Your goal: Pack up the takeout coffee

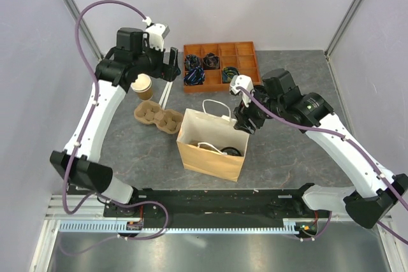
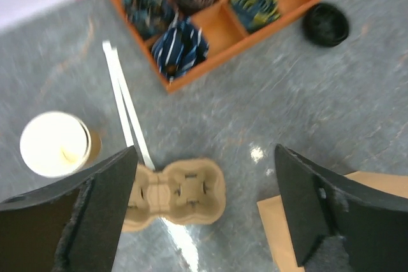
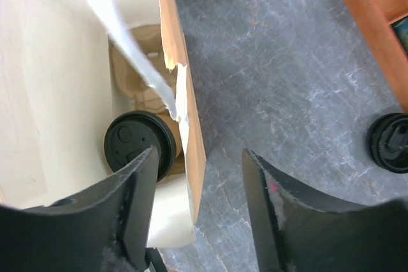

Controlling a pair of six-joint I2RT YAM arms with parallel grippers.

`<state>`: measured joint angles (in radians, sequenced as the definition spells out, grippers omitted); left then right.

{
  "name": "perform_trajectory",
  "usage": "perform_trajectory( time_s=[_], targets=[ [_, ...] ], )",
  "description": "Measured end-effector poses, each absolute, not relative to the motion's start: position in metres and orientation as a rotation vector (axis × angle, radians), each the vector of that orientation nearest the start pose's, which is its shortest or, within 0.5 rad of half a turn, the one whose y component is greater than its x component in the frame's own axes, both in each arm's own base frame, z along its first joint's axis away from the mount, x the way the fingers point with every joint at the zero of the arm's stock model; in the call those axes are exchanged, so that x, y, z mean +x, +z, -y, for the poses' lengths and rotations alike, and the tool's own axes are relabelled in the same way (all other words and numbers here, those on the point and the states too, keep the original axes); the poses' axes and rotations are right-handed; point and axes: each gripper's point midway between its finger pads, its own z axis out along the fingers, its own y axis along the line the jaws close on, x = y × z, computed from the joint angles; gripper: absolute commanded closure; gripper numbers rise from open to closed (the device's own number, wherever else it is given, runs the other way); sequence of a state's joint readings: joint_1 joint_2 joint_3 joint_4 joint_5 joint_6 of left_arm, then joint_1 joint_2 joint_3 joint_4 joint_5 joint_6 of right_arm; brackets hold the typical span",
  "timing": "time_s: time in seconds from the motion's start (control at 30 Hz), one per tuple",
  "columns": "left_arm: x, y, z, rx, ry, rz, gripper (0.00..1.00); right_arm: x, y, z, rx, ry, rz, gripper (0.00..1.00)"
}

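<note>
The takeout coffee [image 3: 137, 141], a brown paper cup with a black lid, stands inside the brown paper bag [image 3: 169, 42] and shows dimly in the top view [image 1: 233, 151]. My right gripper [image 3: 199, 157] is open and empty, and its jaws are above the bag's back right corner. In the top view it [image 1: 245, 119] hangs at the bag's [image 1: 210, 157] upper right corner. My left gripper [image 2: 204, 157] is open and empty, high above the table; in the top view it [image 1: 169, 65] is at the back left.
A lidless tan cup [image 1: 143, 85] [image 2: 54, 144] stands at the left. An empty pulp cup carrier [image 1: 159, 117] [image 2: 178, 192] lies beside the bag. An orange divided tray [image 1: 220, 49] [image 2: 226, 27] holds dark bundles. A loose black lid [image 2: 325, 23] [image 3: 390, 143] and white strips [image 2: 124, 106] lie on the table.
</note>
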<state>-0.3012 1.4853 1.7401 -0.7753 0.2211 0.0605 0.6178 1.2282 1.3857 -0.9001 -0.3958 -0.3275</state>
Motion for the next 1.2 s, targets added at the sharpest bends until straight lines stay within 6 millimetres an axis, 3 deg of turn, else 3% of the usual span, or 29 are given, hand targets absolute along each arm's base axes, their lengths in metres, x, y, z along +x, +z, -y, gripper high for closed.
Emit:
perform_trajectory(
  time_s=[0.13, 0.27, 0.53, 0.8, 0.93, 1.03, 1.2],
  targets=[
    [0.399, 0.295, 0.146, 0.485, -0.359, -2.188, 0.0, 0.228, 0.283, -0.229, -1.207, 0.604, -1.935, 0.18],
    [0.413, 0.276, 0.148, 0.501, -0.349, -2.249, 0.03, 0.231, 0.301, -0.229, -1.171, 0.609, -1.909, 0.02],
    [0.462, 0.232, 0.155, 0.525, -0.323, -2.329, 0.34, 0.239, 0.355, -0.223, -1.056, 0.577, -1.818, 0.02],
    [0.491, 0.157, 0.149, 0.532, -0.264, -2.473, 0.45, 0.255, 0.404, -0.194, -0.853, 0.526, -1.767, 0.02],
    [0.495, 0.124, 0.142, 0.523, -0.235, -2.542, 0.47, 0.274, 0.412, -0.179, -0.743, 0.518, -1.789, 0.02],
    [0.498, 0.105, 0.133, 0.507, -0.206, -2.582, 0.47, 0.287, 0.406, -0.171, -0.681, 0.522, -1.832, 0.02],
    [0.502, 0.09, 0.117, 0.479, -0.174, -2.615, 0.47, 0.302, 0.393, -0.168, -0.633, 0.545, -1.891, 0.02]
  ],
)
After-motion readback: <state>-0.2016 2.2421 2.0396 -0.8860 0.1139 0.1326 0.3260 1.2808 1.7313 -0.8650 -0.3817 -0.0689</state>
